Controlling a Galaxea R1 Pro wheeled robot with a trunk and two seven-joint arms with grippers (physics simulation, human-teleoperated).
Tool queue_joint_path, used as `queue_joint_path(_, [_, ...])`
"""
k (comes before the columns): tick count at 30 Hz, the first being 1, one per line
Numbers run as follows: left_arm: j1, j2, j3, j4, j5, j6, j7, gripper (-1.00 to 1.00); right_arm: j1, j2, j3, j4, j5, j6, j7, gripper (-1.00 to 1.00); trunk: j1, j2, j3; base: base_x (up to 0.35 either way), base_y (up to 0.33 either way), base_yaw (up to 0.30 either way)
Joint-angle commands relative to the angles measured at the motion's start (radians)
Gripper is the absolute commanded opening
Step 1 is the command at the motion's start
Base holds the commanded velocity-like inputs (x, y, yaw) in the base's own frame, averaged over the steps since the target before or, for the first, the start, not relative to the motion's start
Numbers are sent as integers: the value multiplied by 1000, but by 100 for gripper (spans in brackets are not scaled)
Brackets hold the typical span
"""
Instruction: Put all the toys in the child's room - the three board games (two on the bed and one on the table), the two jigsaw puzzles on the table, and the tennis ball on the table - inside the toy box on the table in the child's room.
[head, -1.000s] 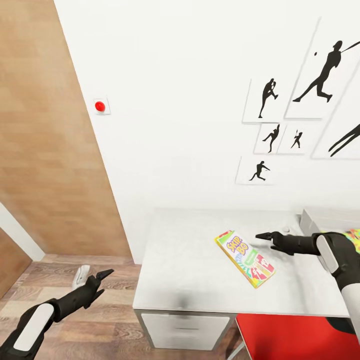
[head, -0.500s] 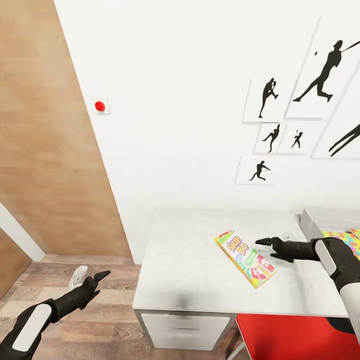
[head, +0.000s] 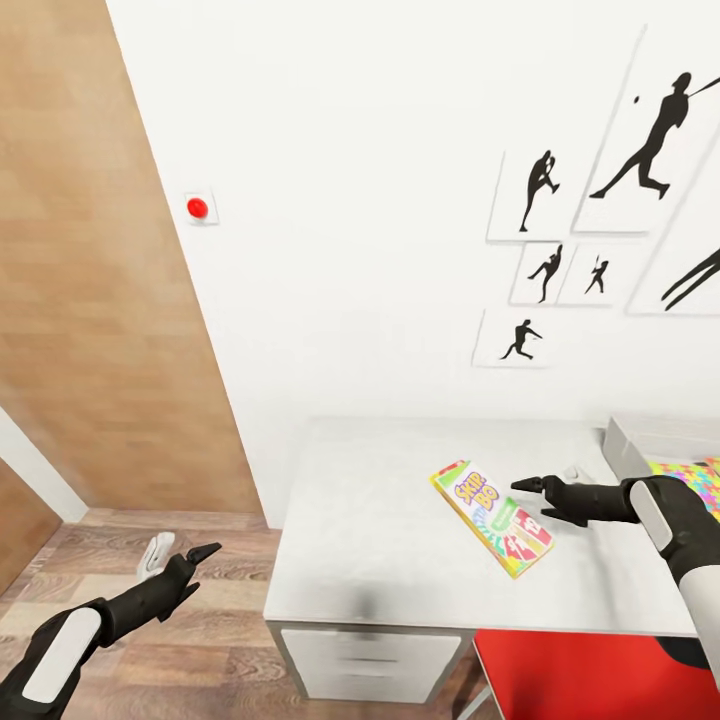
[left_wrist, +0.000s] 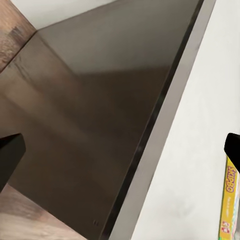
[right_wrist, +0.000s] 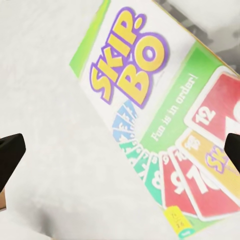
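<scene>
**Right gripper above the Skip-Bo box on the table**

The white wall (head: 380, 200) takes most of the head view. On it hang several white panels with black sport figures (head: 600, 200), and a small red button (head: 198, 208) sits more to the left. A wood-coloured panel (head: 90, 300) stands at the left side, and the floor (head: 200, 640) under it is wood too.

The grey table (head: 380, 540) stands against the wall, with a drawer (head: 370, 660) under its front edge. A red seat (head: 590, 675) is just under the table at the right. At the far right end of the table there is a grey toy box (head: 640, 440), cut by the picture edge, and something with many colours (head: 695, 475) lies near it; I cannot tell what it is.

The game (head: 492, 515) lies flat on the table, turned diagonally, a colourful box with the words "Skip-Bo". In the right wrist view the game (right_wrist: 160, 125) is just under the camera and its cover is sharp.

The right gripper (head: 530, 487) hovers by the middle of the game. Its fingertips (right_wrist: 10, 152) show at both edges of the wrist view, so they are spread wide, with nothing between them.

The left gripper (head: 196, 558) hangs low over the floor, beside the table. Its fingers (left_wrist: 10, 155) are also spread apart and hold nothing. A small white object (head: 156, 552) lies on the floor near it.
</scene>
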Motion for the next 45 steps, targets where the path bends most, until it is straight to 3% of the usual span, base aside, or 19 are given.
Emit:
queue_joint_path(1, [-1, 0, 3, 0, 1, 7, -2, 100, -1, 0, -3, 0, 7, 5, 7, 100, 4, -9, -5, 0, 0, 0])
queue_joint_path(15, [-1, 0, 5, -1, 1, 3, -12, 100, 0, 2, -8, 8, 7, 5, 5, 100, 12, -23, -11, 0, 0, 0])
queue_joint_path(36, [-1, 0, 4, -1, 1, 3, -12, 100, 0, 4, -6, 107, 3, 1, 5, 100, 12, -23, -11, 0, 0, 0])
queue_joint_path(45, [-1, -1, 3, -1, 2, 4, -11, 100, -1, 4, -6, 98, 4, -87, 6, 100, 46, -86, -39, 0, 0, 0])
